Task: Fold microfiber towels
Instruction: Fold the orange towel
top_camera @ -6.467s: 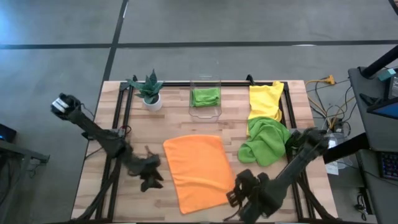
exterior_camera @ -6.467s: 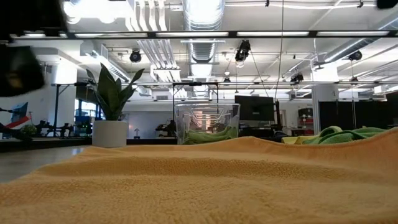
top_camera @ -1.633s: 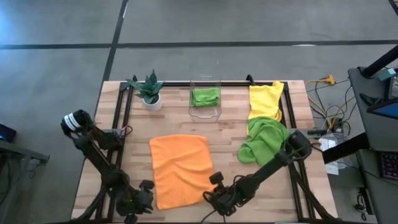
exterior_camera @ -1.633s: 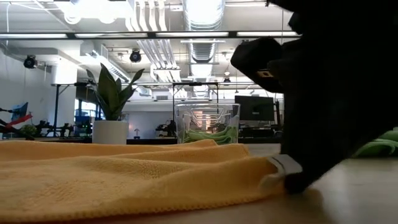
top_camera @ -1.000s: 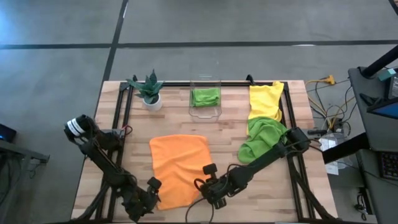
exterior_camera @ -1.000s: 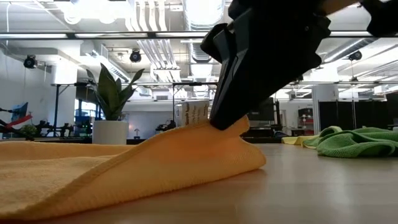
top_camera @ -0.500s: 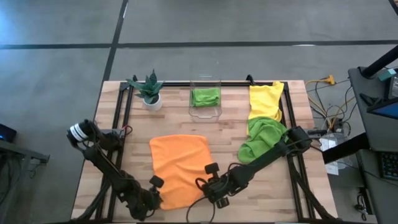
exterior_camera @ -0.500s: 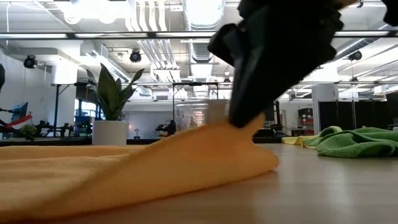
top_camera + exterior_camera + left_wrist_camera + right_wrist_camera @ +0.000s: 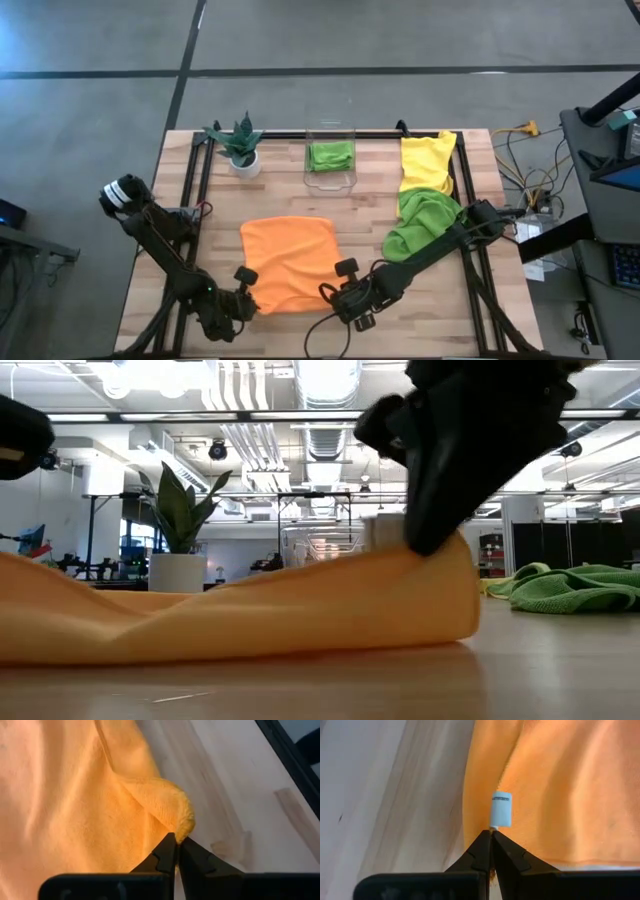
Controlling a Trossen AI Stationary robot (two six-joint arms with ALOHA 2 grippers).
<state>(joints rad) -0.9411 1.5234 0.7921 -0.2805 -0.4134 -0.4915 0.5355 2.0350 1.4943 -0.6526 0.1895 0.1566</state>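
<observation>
Both grippers, left gripper (image 9: pixel 243 300) and right gripper (image 9: pixel 345 293), pinch the orange towel's (image 9: pixel 290 262) near corners. At 12 o'clock, a clear bin (image 9: pixel 330 172) holds a green towel (image 9: pixel 330 155).

Non-task items: small potted plant (image 9: pixel 242 145) in a white pot at the far-left of the wooden table (image 9: pixel 370 210), clear plastic bin (image 9: pixel 330 158) just beside it at the far edge's middle, cables (image 9: pixel 530 190) trailing off the table's right side, grey floor (image 9: pixel 300 50) beyond.
</observation>
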